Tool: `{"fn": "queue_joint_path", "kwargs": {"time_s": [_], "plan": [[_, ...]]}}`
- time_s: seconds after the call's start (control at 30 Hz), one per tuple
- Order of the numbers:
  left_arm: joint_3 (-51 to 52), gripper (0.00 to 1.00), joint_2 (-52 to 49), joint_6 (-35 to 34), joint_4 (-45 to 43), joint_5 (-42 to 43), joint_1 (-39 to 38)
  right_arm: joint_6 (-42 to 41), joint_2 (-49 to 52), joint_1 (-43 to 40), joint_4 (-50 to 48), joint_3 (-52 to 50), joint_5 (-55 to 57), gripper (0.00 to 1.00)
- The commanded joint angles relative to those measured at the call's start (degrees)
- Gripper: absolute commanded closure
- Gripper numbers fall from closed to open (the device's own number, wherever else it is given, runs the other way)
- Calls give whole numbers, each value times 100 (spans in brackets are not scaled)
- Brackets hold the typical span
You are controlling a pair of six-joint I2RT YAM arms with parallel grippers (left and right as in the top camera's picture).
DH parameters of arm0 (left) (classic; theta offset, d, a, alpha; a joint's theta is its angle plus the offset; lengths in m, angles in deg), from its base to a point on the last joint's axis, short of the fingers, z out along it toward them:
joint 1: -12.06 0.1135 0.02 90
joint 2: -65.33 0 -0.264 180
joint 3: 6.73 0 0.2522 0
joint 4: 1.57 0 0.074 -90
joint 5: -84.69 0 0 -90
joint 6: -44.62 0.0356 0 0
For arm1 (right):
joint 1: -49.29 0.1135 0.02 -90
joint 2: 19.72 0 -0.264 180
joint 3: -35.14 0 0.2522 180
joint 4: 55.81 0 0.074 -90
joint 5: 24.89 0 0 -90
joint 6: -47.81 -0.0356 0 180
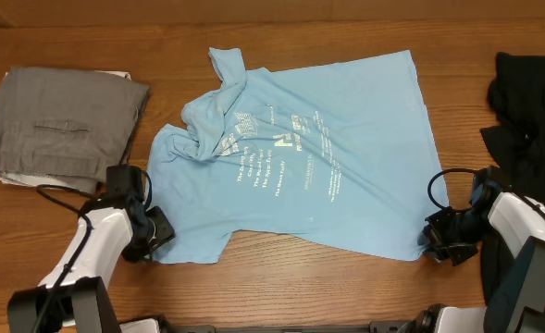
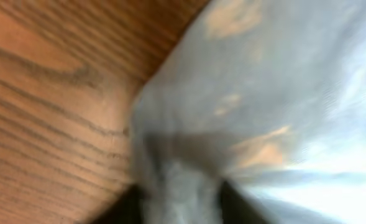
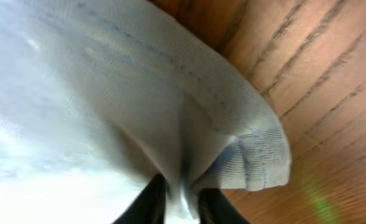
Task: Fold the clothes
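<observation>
Pile at 9 o'clock: a folded grey garment (image 1: 64, 125) rests on the surface (image 1: 87, 37), right beside the work, and we leave it alone.
Left claw (image 1: 152, 231): it sits at about 7 o'clock, on the near-left corner of the T-shirt (image 1: 328, 120), which looks like a sleeve. Our wrist view is smeared. Cloth sits in its mouth, but we cannot tell whether it is clenched or released.
T-shirt: it is light blue and spread over the middle of the surface, small white lettering up. Its long axis runs from 9 to 3 o'clock, with the neck and a rumpled shoulder toward 9–10 and the straight hem toward 3.
Right claw (image 1: 443, 239): it sits at about 5 o'clock, clenched on the near hem corner. In its wrist view we see the stitched edge pinched between nearly closed jaws.
Black garment (image 1: 531, 88): it is heaped at 2 o'clock, apart from the T-shirt.
Relation that counts: from both claws the whole T-shirt lies toward 12 o'clock, and its near edge runs between them. We judge a fold must carry that edge toward 12, both ends together.
Nearer arm: each arm has its own corner. The rumpled shoulder lies nearer the left arm, so we think any smoothing would fall to it.
</observation>
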Motion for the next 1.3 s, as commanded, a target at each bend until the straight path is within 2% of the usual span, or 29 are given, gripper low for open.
{"fn": "queue_joint_path", "kwargs": {"time_s": [0.0, 0.17, 0.3, 0.43, 0.5, 0.73, 1.03, 1.27], "plan": [[330, 96, -422, -46, -48, 614, 7, 85, 411, 26, -562, -350, 229, 96], [-87, 96, -415, 83, 420, 1421, 7, 240, 372, 26, -101, 42, 229, 96], [-1040, 96, -413, 715, 1196, 2328, 7, 494, 214, 26, 772, 962, 227, 96], [-2452, 96, -363, 984, 2277, 2404, 4, 627, -24, 26, 1679, 2083, 223, 96], [-3622, 96, -254, 1062, 3049, 2402, -7, 647, -273, 26, 2297, 3021, 225, 96], [-6070, 96, 192, 1058, 4450, 2400, -7, 647, -999, 26, 3241, 4909, 225, 96], [-8920, 96, 734, 855, 5064, 2400, -4, 691, -1460, 26, 4214, 7060, 227, 96], [-10747, 96, 750, 822, 5246, 2396, -4, 750, -1683, 26, 4275, 8279, 129, 96]]}}
